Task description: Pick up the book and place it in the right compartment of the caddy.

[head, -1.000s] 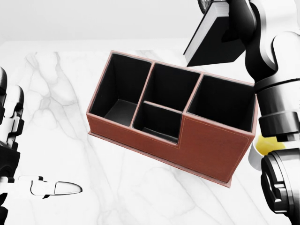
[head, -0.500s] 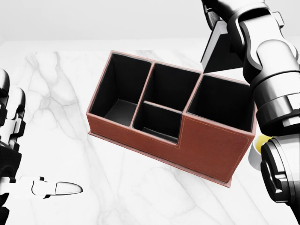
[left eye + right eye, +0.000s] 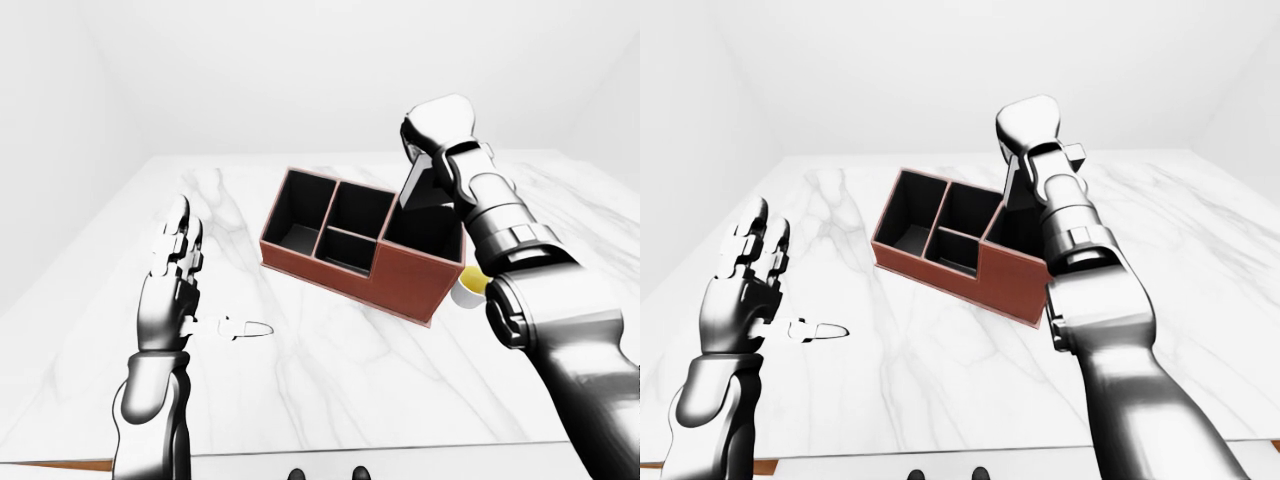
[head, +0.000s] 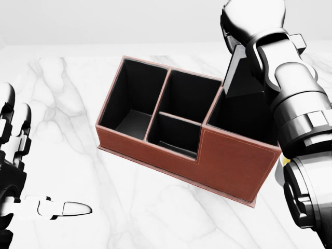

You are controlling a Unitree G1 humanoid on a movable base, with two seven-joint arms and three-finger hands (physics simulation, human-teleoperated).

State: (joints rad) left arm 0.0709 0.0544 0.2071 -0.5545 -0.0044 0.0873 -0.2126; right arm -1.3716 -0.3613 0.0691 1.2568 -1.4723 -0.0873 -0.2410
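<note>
1. We hold the dark book [image 4: 243, 72] tilted, its lower edge dipping into the right compartment of the brown caddy [image 4: 228, 163].
2. Our right robot hand [image 3: 440, 135] is clamped on the book's top end, above that compartment.
3. To finish well, we judge we should straighten the book, lower it clear of the divider, then release.
4. Our left robot hand [image 3: 178, 262] hovers with fingers spread, well apart from the caddy, over the white marble surface [image 4: 67, 104].
5. A yellow object [image 3: 472, 282] sits just beside the caddy's right end.
</note>
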